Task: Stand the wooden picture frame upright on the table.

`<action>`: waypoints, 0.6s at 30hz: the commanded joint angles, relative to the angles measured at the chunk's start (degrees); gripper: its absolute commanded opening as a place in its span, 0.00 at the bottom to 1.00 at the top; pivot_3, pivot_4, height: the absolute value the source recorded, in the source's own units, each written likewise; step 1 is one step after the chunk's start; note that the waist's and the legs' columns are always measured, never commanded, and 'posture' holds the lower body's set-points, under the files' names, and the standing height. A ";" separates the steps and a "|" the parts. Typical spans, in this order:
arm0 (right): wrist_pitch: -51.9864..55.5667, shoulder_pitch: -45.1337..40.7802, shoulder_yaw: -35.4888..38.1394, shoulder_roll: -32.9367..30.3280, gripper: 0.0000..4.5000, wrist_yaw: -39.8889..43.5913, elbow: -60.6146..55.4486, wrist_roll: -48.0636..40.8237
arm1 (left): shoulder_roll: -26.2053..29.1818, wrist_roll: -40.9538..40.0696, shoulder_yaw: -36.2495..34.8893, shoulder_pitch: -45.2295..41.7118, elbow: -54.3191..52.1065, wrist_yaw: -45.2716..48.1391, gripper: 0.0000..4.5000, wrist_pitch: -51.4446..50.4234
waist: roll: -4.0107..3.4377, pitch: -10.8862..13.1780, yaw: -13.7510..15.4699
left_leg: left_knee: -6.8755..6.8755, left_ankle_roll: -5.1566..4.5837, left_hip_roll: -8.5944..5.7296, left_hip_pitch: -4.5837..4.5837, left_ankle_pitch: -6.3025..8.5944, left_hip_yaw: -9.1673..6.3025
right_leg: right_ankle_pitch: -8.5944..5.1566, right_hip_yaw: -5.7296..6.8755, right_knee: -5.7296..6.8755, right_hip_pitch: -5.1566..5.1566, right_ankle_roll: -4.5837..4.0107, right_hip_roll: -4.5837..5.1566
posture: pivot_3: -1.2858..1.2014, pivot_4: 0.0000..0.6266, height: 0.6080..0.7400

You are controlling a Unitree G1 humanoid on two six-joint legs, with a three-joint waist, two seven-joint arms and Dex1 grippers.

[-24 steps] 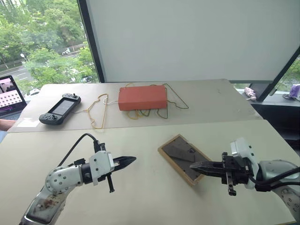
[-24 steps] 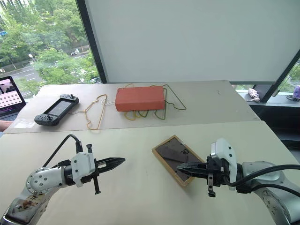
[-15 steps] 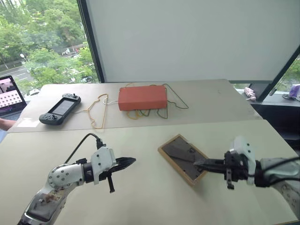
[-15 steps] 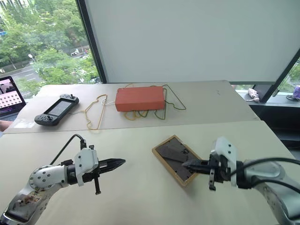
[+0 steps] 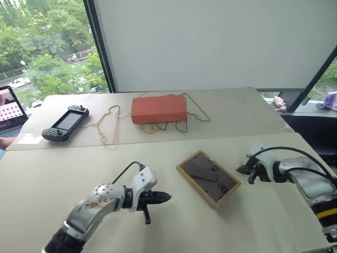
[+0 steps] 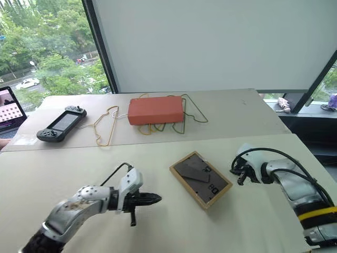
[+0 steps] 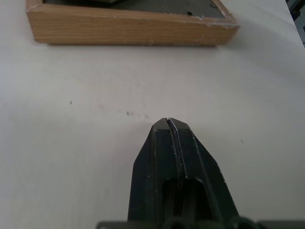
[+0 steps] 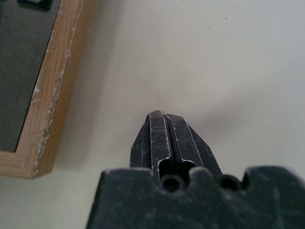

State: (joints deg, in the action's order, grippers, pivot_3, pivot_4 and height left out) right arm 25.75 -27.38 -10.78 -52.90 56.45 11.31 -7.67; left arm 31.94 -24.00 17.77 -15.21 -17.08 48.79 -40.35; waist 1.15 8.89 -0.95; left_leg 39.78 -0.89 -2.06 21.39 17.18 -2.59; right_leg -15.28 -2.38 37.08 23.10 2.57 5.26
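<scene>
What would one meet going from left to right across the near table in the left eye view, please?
Left gripper → wooden picture frame, lying back-up on the table → right gripper.

A white blind (image 5: 210, 42) covers the window (image 5: 47, 52); green trees (image 5: 31, 68) outside.
</scene>
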 commanded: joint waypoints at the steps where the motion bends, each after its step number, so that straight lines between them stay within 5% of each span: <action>1: -1.75 -0.96 -2.61 1.69 0.00 5.22 0.15 0.80 | -2.20 2.29 3.67 -3.57 4.45 0.73 0.00 -0.81 | 0.00 0.00 -0.14 | -0.01 0.00 0.00 -0.02 0.00 0.01 | 0.00 -0.01 0.02 0.00 0.00 -0.02 | 0.52 0.24 1.00; 11: 4.22 0.76 -5.92 6.56 0.00 13.42 -17.29 -3.50 | -10.46 7.89 8.34 -12.10 13.00 -1.22 0.00 -1.31 | -0.01 -0.03 0.03 | 0.01 0.03 0.02 -0.12 -0.02 -0.07 | 0.00 -0.02 0.06 -0.09 0.00 -0.04 | 0.52 0.24 1.00; 18: 11.40 1.85 -7.43 11.24 0.00 8.43 -25.17 -2.86 | -2.05 6.53 2.60 -9.29 6.59 0.64 0.00 -4.21 | 0.00 -0.02 -0.42 | 0.02 0.10 0.00 -0.08 -0.06 -0.11 | 0.01 -0.04 0.13 0.03 0.01 -0.01 | 0.52 0.24 1.00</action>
State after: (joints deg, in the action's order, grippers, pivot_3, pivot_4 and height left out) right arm 35.84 -25.69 -17.37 -43.64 65.83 -8.85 -8.77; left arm 27.08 -17.92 22.78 -25.85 -8.46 49.31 -42.86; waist 1.15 8.87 -1.37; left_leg 39.75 -0.78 -2.01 21.31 17.12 -2.77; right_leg -15.26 -2.44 37.20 23.17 2.56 5.15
